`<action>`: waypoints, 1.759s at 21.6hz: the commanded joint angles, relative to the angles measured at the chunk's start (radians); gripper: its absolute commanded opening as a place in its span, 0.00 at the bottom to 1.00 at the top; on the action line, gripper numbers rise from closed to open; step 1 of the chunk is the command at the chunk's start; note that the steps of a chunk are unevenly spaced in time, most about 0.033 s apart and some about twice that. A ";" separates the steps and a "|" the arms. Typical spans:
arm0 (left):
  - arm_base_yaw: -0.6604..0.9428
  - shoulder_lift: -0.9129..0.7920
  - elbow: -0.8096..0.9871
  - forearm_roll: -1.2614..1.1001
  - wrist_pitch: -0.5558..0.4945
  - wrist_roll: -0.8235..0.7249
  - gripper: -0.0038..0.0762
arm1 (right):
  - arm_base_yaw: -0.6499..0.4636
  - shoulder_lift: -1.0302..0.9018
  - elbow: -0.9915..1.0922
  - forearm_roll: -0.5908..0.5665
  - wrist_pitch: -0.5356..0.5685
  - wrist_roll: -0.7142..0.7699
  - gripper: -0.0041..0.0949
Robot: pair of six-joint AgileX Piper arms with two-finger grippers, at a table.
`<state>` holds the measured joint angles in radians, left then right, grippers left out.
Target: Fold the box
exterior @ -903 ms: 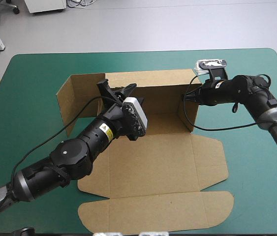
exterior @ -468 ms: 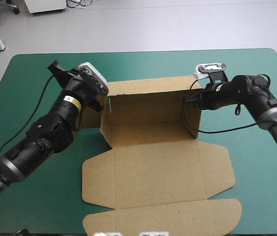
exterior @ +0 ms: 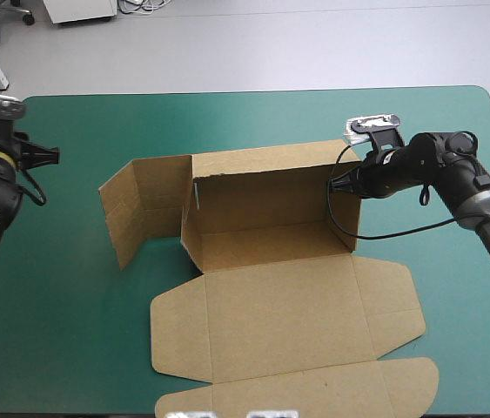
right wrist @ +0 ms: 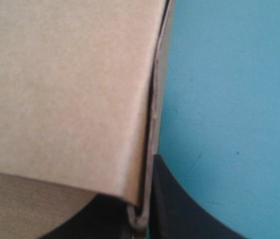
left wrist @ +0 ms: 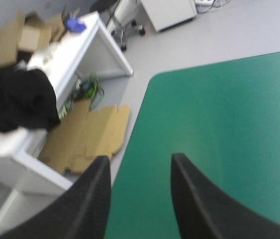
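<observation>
Box (exterior: 262, 218) wall sits clenched between the right gripper's (right wrist: 142, 214) jaws. The left gripper (left wrist: 140, 164), jaws apart, has withdrawn, and the left flap (exterior: 140, 209) is still open and needs refolding.

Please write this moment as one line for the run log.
box: back and right walls raised, left flap splayed out, lid flat | left gripper: open, apart from box | right gripper: shut on right wall

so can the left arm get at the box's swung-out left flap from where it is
Probably yes: only bare teal-green cover lies between the left gripper and the left flap, and its fingers stand open.
</observation>
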<state>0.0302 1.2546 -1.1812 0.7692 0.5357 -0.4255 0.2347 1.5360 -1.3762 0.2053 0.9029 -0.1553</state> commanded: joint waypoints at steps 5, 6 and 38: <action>0.169 -0.020 -0.004 -0.455 -0.016 0.121 0.40 | -0.005 -0.040 -0.038 -0.012 0.025 0.041 0.02; 0.169 -0.013 0.005 -0.475 -0.011 0.121 0.40 | -0.005 -0.040 -0.046 -0.012 0.039 0.045 0.02; 0.169 0.047 0.056 -0.583 0.074 0.325 0.26 | -0.005 0.247 -0.412 -0.062 0.183 0.057 0.57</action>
<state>0.1966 1.3300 -1.0983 0.1830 0.6608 -0.1016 0.2337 1.8326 -1.7479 0.1353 1.1147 -0.0880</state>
